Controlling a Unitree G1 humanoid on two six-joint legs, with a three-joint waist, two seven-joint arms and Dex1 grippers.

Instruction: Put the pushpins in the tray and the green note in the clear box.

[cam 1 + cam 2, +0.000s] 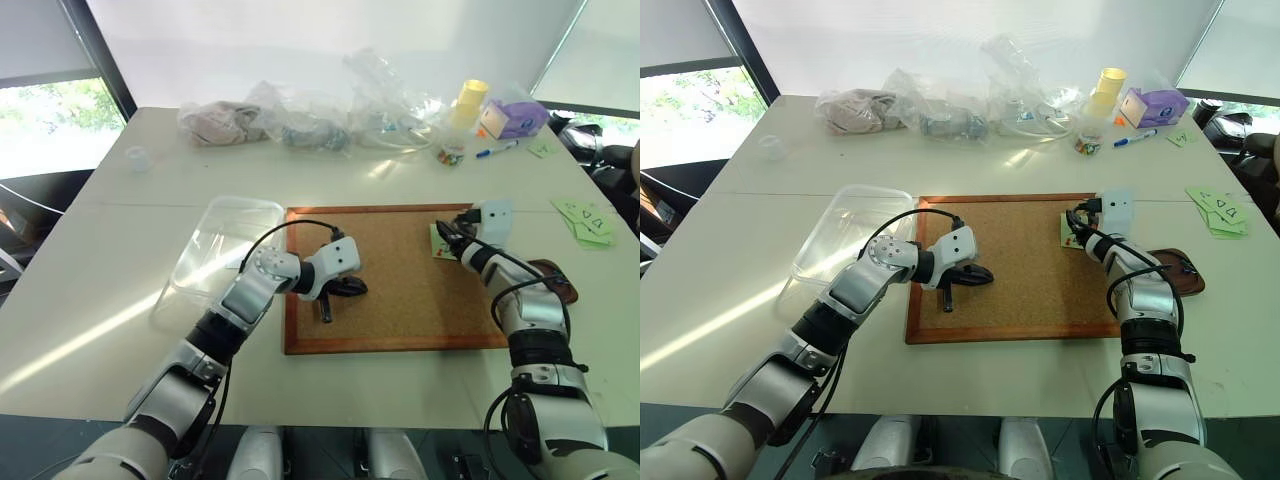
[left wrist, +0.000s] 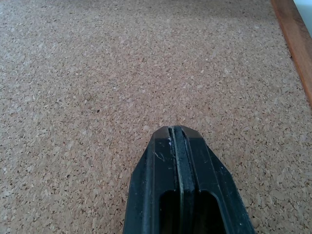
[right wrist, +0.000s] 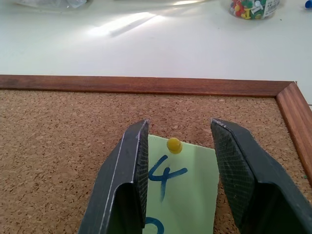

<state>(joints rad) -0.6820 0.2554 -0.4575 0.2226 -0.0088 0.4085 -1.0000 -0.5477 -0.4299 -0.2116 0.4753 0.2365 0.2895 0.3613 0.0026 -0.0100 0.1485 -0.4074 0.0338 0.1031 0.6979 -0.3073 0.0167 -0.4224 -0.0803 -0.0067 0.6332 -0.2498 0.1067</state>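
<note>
Note point(image 3: 183, 190) lower edge hidden between right claw point(image 3: 178, 131) fingers, yellow pushpin point(image 3: 174, 145) visible

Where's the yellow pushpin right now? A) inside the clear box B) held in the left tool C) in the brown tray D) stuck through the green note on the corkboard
D: the right wrist view shows the yellow pushpin pinned through the top of the green note on the corkboard, between the open fingers of the right tool.
</note>
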